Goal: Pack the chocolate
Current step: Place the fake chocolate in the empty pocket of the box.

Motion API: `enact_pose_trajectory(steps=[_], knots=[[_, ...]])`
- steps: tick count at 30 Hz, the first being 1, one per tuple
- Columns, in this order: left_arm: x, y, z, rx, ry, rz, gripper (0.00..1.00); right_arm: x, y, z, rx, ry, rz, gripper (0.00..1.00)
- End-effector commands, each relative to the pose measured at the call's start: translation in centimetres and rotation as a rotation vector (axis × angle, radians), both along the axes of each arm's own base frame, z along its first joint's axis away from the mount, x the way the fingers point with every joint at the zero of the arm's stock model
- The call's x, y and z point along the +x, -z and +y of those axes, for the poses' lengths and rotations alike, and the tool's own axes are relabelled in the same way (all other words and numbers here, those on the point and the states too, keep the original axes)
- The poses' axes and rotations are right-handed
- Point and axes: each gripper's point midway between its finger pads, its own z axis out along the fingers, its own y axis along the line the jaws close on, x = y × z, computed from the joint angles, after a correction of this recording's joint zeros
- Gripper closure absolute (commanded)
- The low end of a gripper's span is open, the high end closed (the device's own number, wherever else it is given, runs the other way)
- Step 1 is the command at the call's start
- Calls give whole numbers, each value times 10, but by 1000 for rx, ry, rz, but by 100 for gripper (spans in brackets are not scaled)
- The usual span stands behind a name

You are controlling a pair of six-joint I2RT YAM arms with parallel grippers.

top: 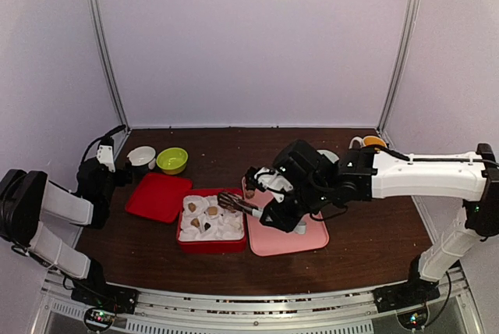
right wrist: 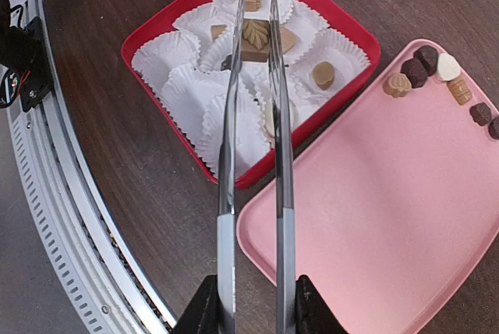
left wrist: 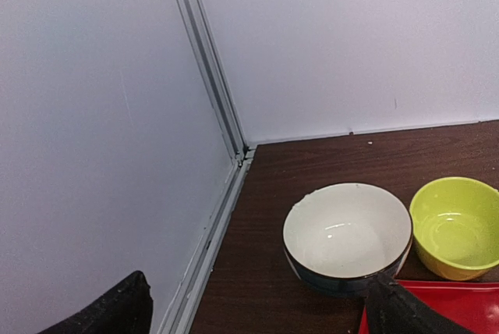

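My right gripper (right wrist: 249, 310) is shut on long metal tongs (right wrist: 277, 154), also seen from above (top: 238, 205). The tong arms reach over a red box (right wrist: 129, 55) lined with white paper cups. A light brown leaf-patterned chocolate (right wrist: 255, 40) sits pinched between the arms near their tips. Several other chocolates lie in cups, such as one (right wrist: 323, 75). More chocolates, brown, dark and one cream (right wrist: 425, 69), lie at the far corner of a pink tray (right wrist: 374, 217). My left gripper (left wrist: 261, 307) is open and empty by the bowls at the far left (top: 117, 170).
A red lid (top: 158, 196) lies left of the red box (top: 210, 245). A white bowl (left wrist: 347, 232) and a green bowl (left wrist: 456, 227) stand behind it near the left wall. A small cup with orange inner walls stands at the back right.
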Motion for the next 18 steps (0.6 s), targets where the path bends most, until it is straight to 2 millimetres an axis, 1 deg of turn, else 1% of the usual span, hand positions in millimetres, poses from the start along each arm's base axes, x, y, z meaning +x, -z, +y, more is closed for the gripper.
enact_pose_trajectory(steps=[1,9,14,18], knots=[[1,-10,0,-10,4,-46,2,-11,-9,37,67,-105,11,76],[2,-10,0,-10,6,-46,2,-21,4,77,89,-180,53,76],[1,-9,0,-10,4,-46,2,-28,19,92,70,-214,82,76],[1,-9,1,-10,3,-46,2,-34,29,98,54,-236,105,76]])
